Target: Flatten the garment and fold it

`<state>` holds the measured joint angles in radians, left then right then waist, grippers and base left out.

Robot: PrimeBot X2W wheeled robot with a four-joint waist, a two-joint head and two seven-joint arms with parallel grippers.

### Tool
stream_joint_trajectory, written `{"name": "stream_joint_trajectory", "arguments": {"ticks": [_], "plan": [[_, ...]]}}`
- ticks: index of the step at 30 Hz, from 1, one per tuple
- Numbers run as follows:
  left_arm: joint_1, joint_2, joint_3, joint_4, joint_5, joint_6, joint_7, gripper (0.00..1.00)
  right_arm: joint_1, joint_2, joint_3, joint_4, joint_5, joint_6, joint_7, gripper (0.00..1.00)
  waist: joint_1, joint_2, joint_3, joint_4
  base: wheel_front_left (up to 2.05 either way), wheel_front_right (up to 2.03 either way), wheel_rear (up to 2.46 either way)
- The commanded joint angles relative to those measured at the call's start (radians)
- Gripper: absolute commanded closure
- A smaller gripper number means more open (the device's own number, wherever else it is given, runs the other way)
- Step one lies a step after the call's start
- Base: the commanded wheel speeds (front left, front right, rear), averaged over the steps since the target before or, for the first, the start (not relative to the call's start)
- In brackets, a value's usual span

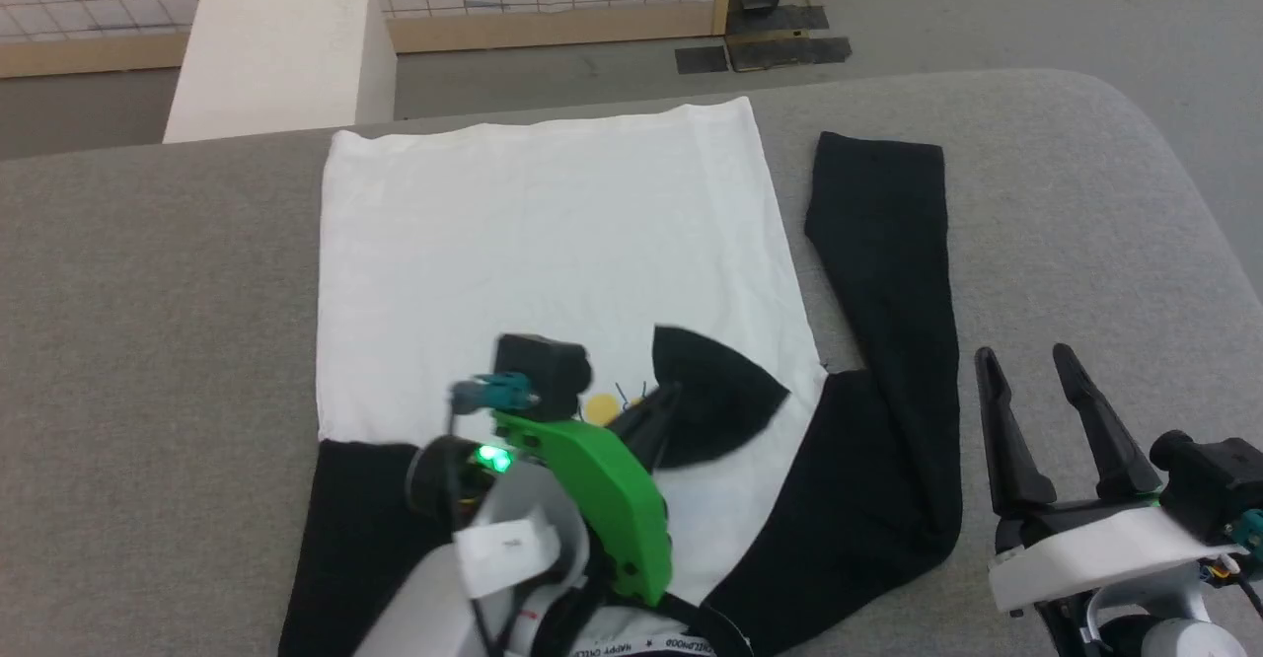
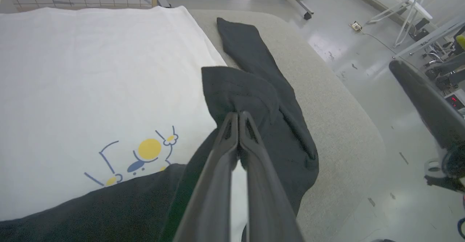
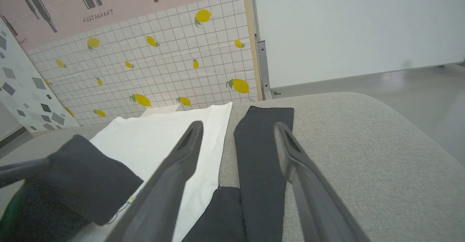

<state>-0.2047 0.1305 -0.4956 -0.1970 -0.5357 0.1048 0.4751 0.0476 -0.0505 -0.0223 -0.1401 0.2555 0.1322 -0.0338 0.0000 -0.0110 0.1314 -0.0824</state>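
Note:
The garment (image 1: 553,233) lies front up on the grey table (image 1: 148,292), its white body spread flat and its collar nearest me. One black sleeve (image 1: 888,272) stretches along the body's right side. My left gripper (image 1: 663,399) is shut on the cuff of the other black sleeve (image 1: 715,396), holding it above the chest beside the yellow-and-blue print (image 2: 149,149). In the left wrist view the closed fingers (image 2: 221,154) pinch that black fabric (image 2: 236,89). My right gripper (image 1: 1024,353) stands open and holds nothing, right of the flat sleeve (image 3: 261,144).
A white box (image 1: 276,55) stands beyond the table's far edge, before a lemon-patterned tiled panel (image 3: 163,64). The table's rounded right corner (image 1: 1135,144) drops to grey floor. Bare table surface lies on both sides of the garment.

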Motion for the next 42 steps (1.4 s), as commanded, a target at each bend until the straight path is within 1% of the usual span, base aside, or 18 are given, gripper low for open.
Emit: {"name": "stream_joint_trajectory", "arguments": {"ticks": [1,4,8,11,13,14,15,18,21,22,24,25,29,32,34,38,40,42], "plan": [[-0.028,-0.011,-0.017,0.052,0.014,-0.013,-0.015,1.0,0.004,0.0,0.005,0.002,0.005,-0.002,0.003,0.0,0.0,0.011,0.012,-0.019,0.0,0.0,0.0],[-0.05,-0.035,-0.072,0.186,0.036,-0.029,-0.036,1.0,-0.002,0.0,0.012,0.007,0.012,-0.002,0.001,0.0,0.0,0.011,0.024,-0.037,0.0,0.0,0.0],[-0.072,-0.052,-0.133,0.322,0.053,-0.058,-0.056,1.0,-0.005,0.0,0.018,0.013,0.016,-0.002,-0.001,0.0,0.0,0.011,0.04,-0.052,0.0,0.0,0.0],[-0.082,-0.061,-0.159,0.4,0.048,-0.072,-0.07,1.0,-0.008,0.0,0.021,0.016,0.015,-0.002,-0.003,0.0,0.0,0.011,0.049,-0.057,0.0,0.0,0.0],[-0.09,-0.065,-0.163,0.443,0.046,-0.07,-0.089,0.98,-0.01,0.0,0.023,0.017,0.015,-0.002,-0.003,0.0,0.0,0.011,0.054,-0.059,0.0,0.0,0.0],[-0.093,-0.067,-0.165,0.467,0.043,-0.068,-0.09,0.22,-0.012,0.0,0.023,0.018,0.015,-0.002,-0.003,0.0,0.0,0.011,0.055,-0.06,0.0,0.0,0.0],[-0.097,-0.068,-0.168,0.481,0.041,-0.071,-0.089,0.0,-0.012,0.0,0.023,0.018,0.015,-0.002,-0.003,0.0,0.0,0.011,0.056,-0.06,0.0,0.0,0.0],[-0.109,-0.066,-0.152,0.496,0.028,-0.077,-0.113,0.0,-0.011,0.0,0.018,0.02,0.01,-0.002,0.003,0.0,0.0,0.011,0.054,-0.049,0.0,0.0,0.0],[-0.104,-0.058,-0.112,0.466,-0.018,-0.107,-0.159,0.0,-0.009,0.0,0.011,0.02,0.001,-0.002,0.012,0.0,0.0,0.011,0.049,-0.036,0.0,0.0,0.0],[-0.1,-0.05,-0.087,0.44,-0.036,-0.118,-0.19,0.0,-0.01,0.0,0.007,0.018,-0.002,-0.002,0.016,0.0,0.0,0.011,0.048,-0.03,0.0,0.0,0.0],[-0.087,-0.025,-0.036,0.389,-0.052,-0.121,-0.255,0.0,-0.015,0.0,-0.001,0.013,-0.009,-0.002,0.024,0.0,0.0,0.011,0.046,-0.018,0.0,0.0,0.0],[-0.08,-0.011,-0.011,0.366,-0.053,-0.115,-0.289,0.0,-0.019,0.0,-0.006,0.011,-0.014,-0.002,0.028,0.0,0.0,0.011,0.046,-0.012,0.0,0.0,0.0],[-0.045,0.066,0.119,0.283,-0.012,-0.058,-0.475,0.0,-0.06,0.0,-0.043,0.006,-0.045,-0.002,0.05,0.0,0.0,0.011,0.057,0.021,0.0,0.0,0.0],[-0.016,0.116,0.193,0.27,0.024,-0.024,-0.595,0.0,-0.119,0.0,-0.067,0.026,-0.072,-0.002,0.081,0.0,0.0,0.011,0.076,0.04,0.0,0.0,0.0],[0.002,0.138,0.235,0.275,0.036,-0.01,-0.663,0.0,-0.174,0.0,-0.089,0.053,-0.091,-0.002,0.115,0.0,0.0,0.011,0.099,0.053,0.0,0.0,0.0],[0.012,0.157,0.298,0.278,0.064,0.005,-0.723,0.0,-0.314,0.0,-0.155,0.137,-0.112,-0.002,0.192,0.0,0.0,0.011,0.163,0.089,0.0,0.0,0.0],[0.01,0.152,0.331,0.277,0.072,0.009,-0.732,0.0,-0.399,0.0,-0.203,0.2,-0.104,-0.002,0.233,0.0,0.0,0.011,0.201,0.106,0.0,0.0,0.0],[0.001,0.142,0.365,0.268,0.082,0.008,-0.735,0.0,-0.485,-0.004,-0.251,0.271,-0.122,-0.002,0.29,0.0,0.0,0.011,0.239,0.125,0.0,0.0,0.0]]}}
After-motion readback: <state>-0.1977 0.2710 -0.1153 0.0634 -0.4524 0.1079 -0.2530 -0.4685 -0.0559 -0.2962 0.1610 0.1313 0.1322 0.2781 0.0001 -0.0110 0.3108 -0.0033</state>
